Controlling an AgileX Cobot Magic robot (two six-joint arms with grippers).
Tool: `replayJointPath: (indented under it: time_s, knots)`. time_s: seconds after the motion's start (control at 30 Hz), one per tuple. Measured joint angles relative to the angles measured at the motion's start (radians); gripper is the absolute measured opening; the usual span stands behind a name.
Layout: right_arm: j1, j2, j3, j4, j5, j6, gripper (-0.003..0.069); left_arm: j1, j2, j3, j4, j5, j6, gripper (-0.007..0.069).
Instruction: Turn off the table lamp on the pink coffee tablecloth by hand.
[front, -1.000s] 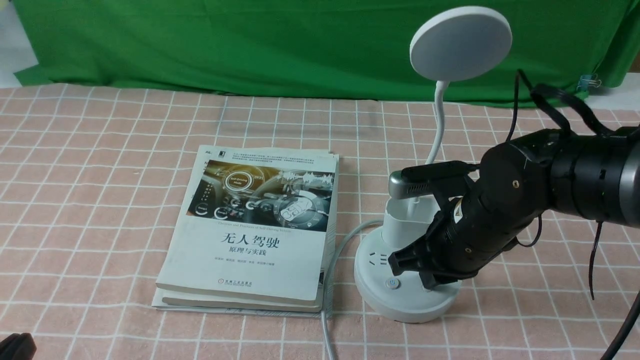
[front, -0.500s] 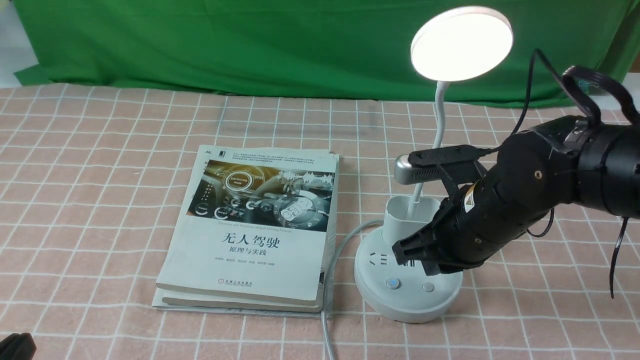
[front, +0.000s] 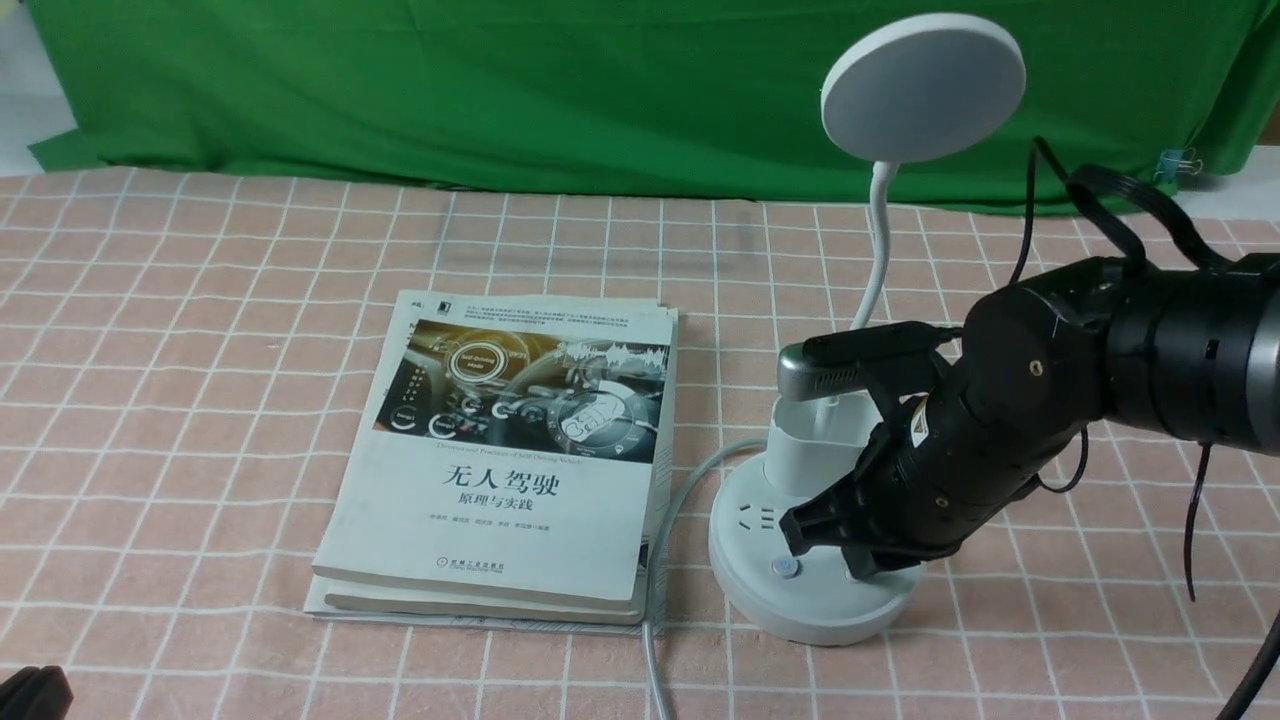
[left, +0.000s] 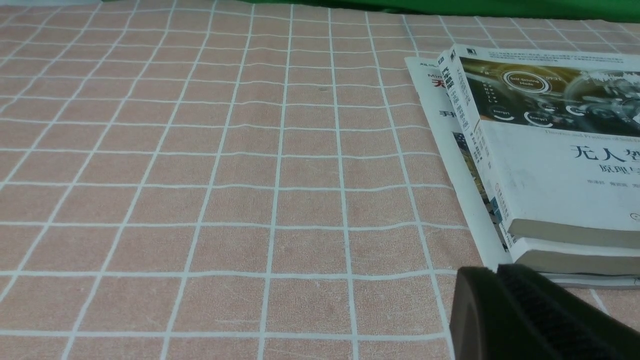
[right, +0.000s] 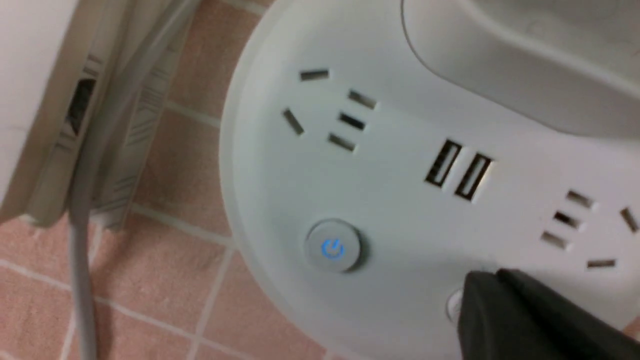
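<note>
Smooth white plastic table lamp (front: 810, 450), flat disc head unlit, stands on grid-lined pink coffee tablecloth (front: 200, 400) beside stacked books (front: 500, 480); right hand (front: 858, 562), black and stubby, pressed together empty, tip on a round base button.

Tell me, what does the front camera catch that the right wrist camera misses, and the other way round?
Only the front view shows the table lamp's unlit disc head, its bendy neck, the top book's cover, the green backdrop and part of the right arm. Only the right wrist view shows two USB slots and a second socket group. Both show the round base, its blue-lit power button, the grey cable, the pink coffee tablecloth and the shut right gripper over a second button.
</note>
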Motion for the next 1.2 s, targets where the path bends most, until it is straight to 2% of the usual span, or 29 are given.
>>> replayJointPath:
  time_s: [0.13, 0.33, 0.57, 0.67, 0.83, 0.97, 1.03, 1.13, 1.17, 1.2]
  knots:
    - [0.000, -0.101, 0.048, 0.000, 0.015, -0.003, 0.0048, 0.000, 0.000, 0.000, 0.000, 0.000, 0.000, 0.0006]
    - [0.000, -0.379, 0.256, 0.000, 0.031, -0.008, 0.0048, 0.000, 0.000, 0.000, 0.000, 0.000, 0.000, 0.0006]
    - [0.000, -0.603, 0.308, -0.002, 0.184, -0.041, 0.0060, 0.000, 0.000, 0.000, 0.000, 0.000, 0.000, 0.0006]
    - [0.000, -0.672, 0.310, -0.002, 0.200, -0.045, 0.0065, 0.000, 0.000, 0.000, 0.000, 0.000, 0.000, 0.0006]
    - [0.000, -0.761, 0.314, -0.003, 0.164, -0.053, 0.0076, 0.000, 0.000, 0.000, 0.000, 0.000, 0.000, 0.0006]
    - [0.000, -0.818, 0.319, -0.063, 0.124, -0.053, 0.0080, 0.000, 0.000, 0.000, 0.000, 0.000, 0.000, 0.0006]
    - [-0.006, -0.857, 0.349, -0.096, 0.107, -0.053, 0.0049, 0.000, 0.000, 0.000, 0.000, 0.000, 0.000, 0.0006]
    - [-0.042, -0.921, 0.411, -0.110, 0.068, -0.060, 0.0036, 0.000, 0.000, 0.000, 0.000, 0.000, 0.000, 0.0006]
    - [-0.098, -0.994, 0.506, -0.118, 0.014, -0.060, 0.0034, 0.000, 0.000, 0.000, 0.000, 0.000, 0.000, 0.0006]
    - [-0.106, -1.013, 0.517, -0.119, -0.004, -0.060, 0.0034, 0.000, 0.000, 0.000, 0.000, 0.000, 0.000, 0.0006]
